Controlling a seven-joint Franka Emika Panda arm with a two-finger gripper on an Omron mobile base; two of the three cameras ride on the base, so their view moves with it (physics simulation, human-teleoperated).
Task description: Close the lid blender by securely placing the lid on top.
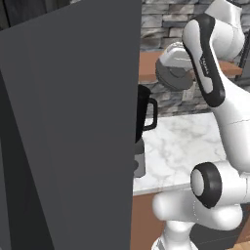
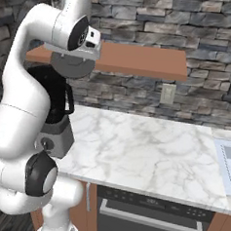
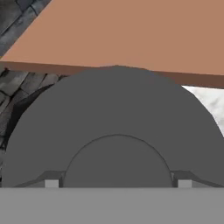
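1. Your blender [image 2: 57,108] stands at the left end of the marble desk [image 2: 149,149], close to the near edge. It has a black tapered jar with a black loop handle [image 1: 151,114] on its right side, atop a small grey boxy base [image 2: 54,140].
2. In the left base view the jar [image 1: 141,112] is half hidden behind the tall dark grey flat panel [image 1: 68,132], which covers the left of that picture.
3. The lid [image 2: 72,63], a round grey disc, hangs above the jar's mouth and apart from it. In the right base view it sits just under the white hand.
4. In the left base view you see the lid [image 1: 173,73] up and to the right of the jar, in front of the brown wooden shelf [image 1: 149,66].
5. The hand view looks straight onto the lid [image 3: 116,127], with a raised round centre. A dark curve of the jar rim shows past its left edge, and the shelf [image 3: 131,35] lies beyond it.
6. The jaws [image 3: 117,183]: two small grey tips show at either side of the lid's raised centre. They appear to clamp it, widely spread, but contact is not plain.
7. Stone wall [image 2: 192,25] behind; a wall outlet [image 2: 168,94] sits under the shelf, well right of the blender.
8. An oven front [image 2: 149,217] sits below the desk's near edge.
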